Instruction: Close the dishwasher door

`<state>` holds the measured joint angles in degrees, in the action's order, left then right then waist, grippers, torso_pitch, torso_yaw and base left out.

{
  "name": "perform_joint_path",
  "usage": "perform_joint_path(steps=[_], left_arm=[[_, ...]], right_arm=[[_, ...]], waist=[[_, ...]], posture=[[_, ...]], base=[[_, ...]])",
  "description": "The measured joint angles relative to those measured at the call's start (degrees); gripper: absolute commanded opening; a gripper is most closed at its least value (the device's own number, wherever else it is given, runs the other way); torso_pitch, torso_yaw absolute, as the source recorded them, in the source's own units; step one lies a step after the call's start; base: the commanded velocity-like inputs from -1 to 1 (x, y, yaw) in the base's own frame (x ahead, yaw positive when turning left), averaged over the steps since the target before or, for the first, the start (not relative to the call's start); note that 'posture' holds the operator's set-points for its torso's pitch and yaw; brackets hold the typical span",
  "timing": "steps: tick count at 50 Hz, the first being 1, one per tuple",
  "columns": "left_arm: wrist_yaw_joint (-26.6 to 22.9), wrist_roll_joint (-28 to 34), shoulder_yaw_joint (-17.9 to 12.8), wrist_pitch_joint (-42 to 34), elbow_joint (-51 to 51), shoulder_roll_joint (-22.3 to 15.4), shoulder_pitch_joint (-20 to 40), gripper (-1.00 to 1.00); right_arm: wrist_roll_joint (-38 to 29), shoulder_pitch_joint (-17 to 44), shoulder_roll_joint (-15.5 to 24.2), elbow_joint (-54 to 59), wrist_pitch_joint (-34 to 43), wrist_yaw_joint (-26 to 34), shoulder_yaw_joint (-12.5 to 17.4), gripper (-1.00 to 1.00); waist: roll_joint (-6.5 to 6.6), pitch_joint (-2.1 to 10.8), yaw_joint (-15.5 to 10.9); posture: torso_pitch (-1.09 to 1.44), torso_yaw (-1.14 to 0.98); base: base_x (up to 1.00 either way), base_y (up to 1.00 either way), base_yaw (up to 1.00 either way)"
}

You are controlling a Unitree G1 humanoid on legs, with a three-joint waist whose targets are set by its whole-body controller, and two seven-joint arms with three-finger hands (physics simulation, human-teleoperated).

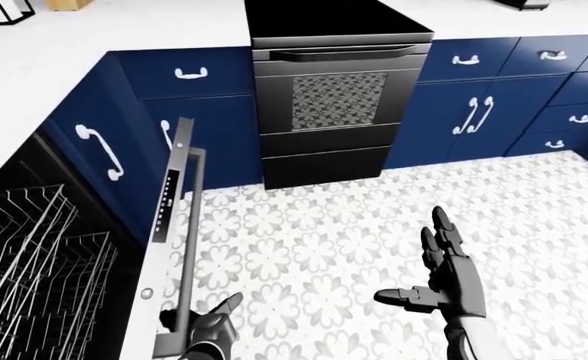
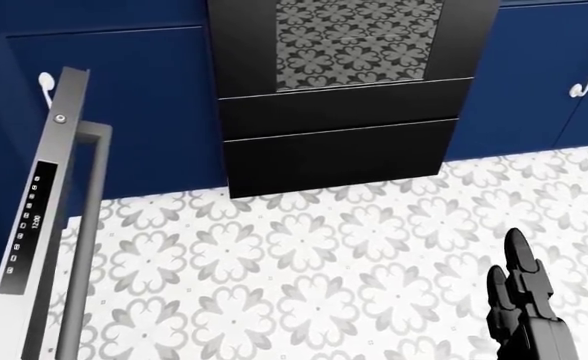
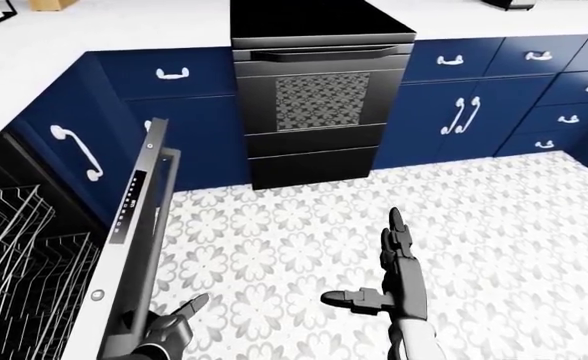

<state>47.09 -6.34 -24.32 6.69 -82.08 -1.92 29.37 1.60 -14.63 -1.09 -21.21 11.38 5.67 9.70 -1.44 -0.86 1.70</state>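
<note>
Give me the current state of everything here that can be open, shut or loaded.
dishwasher door: partly open, tilted outward
dishwasher rack: inside, looks empty
oven door: shut
cabinet drawers: shut
left robot hand: open, at the door's handle, contact unclear
right robot hand: open, holding nothing, over the floor

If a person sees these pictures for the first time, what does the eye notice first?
The open dishwasher door stands out at the left-eye view's lower left, its wire rack beside it. The left hand is at the door's handle; the right hand hangs open over the patterned floor. A black oven sits at top centre.
</note>
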Motion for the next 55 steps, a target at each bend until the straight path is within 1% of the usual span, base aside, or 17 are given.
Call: perform_joint_path(steps=[9, 21, 33, 48, 55], left_arm=[[1.1, -0.2, -0.1, -0.1, -0.2, -0.3, 0.1, 1.00], [5.8, 0.3, -0.2, -0.4, -0.4, -0.7, 0.4, 1.00], [8.3, 0.3, -0.4, -0.4, -0.1, -1.8, 0.6, 1.00], [9.6, 0.3, -0.6, -0.5, -0.2, -2.9, 0.9, 1.00], [9.7, -0.1, -0.9, -0.4, 0.0, -3.8, 0.9, 1.00]], right_arm=[[0.0, 0.5, 0.1, 0.4, 0.3, -0.1, -0.1, 1.00], [0.0, 1.0, 0.3, 0.8, 0.5, -0.3, -0.3, 1.00], [-0.2, 0.8, 0.2, 0.8, 0.3, -0.5, -0.3, 1.00], [0.0, 0.4, 0.1, 0.2, 0.4, -0.4, 0.0, 1.00], [-0.2, 0.8, 0.2, 0.7, 0.5, -0.5, -0.3, 1.00]], waist=[[-0.18, -0.06, 0.1], [-0.63, 0.04, 0.3], [-0.36, 0.08, 0.1], [-0.30, 0.05, 0.3], [-0.23, 0.11, 0.3]], posture=[[0.00, 0.00], [0.00, 0.00], [0.00, 0.00], [0.00, 0.00], [0.00, 0.00]], base=[[0.00, 0.00, 0.00], [0.00, 0.00, 0.00], [0.00, 0.00, 0.00], [0.00, 0.00, 0.00], [0.00, 0.00, 0.00]])
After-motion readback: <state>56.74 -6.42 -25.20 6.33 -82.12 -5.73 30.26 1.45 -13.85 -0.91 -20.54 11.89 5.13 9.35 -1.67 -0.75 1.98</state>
